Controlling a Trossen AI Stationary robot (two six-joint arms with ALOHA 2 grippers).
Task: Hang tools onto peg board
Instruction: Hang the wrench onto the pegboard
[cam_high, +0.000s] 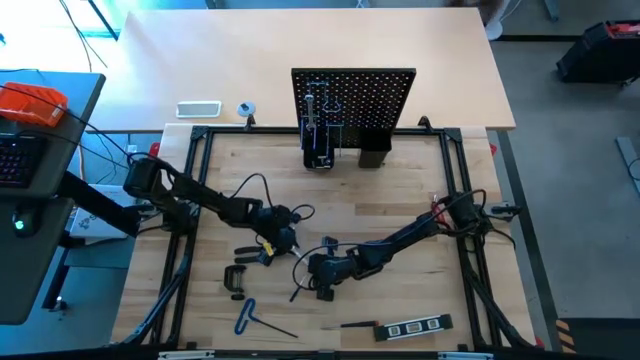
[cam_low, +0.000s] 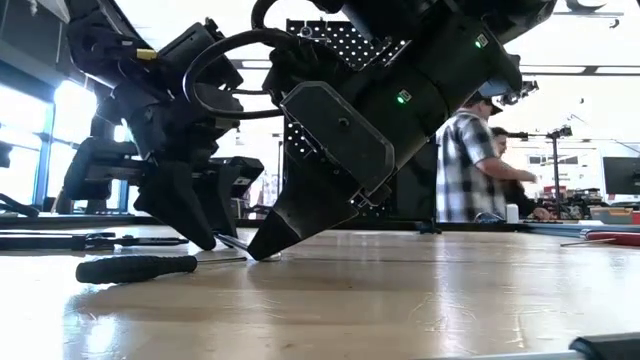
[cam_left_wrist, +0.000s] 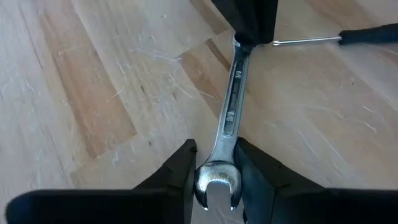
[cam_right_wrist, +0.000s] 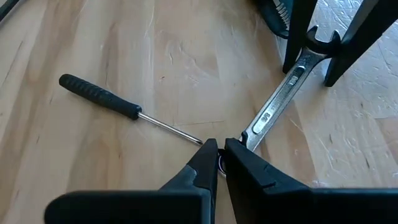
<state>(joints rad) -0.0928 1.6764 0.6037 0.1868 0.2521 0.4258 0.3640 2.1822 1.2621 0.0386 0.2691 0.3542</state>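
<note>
I have one blue-handled tool (cam_high: 319, 135) hung on the black perforated peg board (cam_high: 354, 98); left gripper (cam_left_wrist: 216, 180) and right gripper (cam_right_wrist: 218, 163) each clamp an end of the silver wrench (cam_left_wrist: 231, 109), other tools still lying on the table.

place: robotics lab | evidence: wooden workbench (cam_high: 400, 200), other robot rigs (cam_low: 560, 170), person (cam_low: 470, 165)

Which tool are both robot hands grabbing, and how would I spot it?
Find the peg board at the table's far edge, then come toward the near edge to where the two arms meet mid-table. There lies the silver wrench, the left gripper at its open-jawed end and the right gripper at the other. Unlike the black-handled screwdriver beside it, it's flat, all-metal.
</note>
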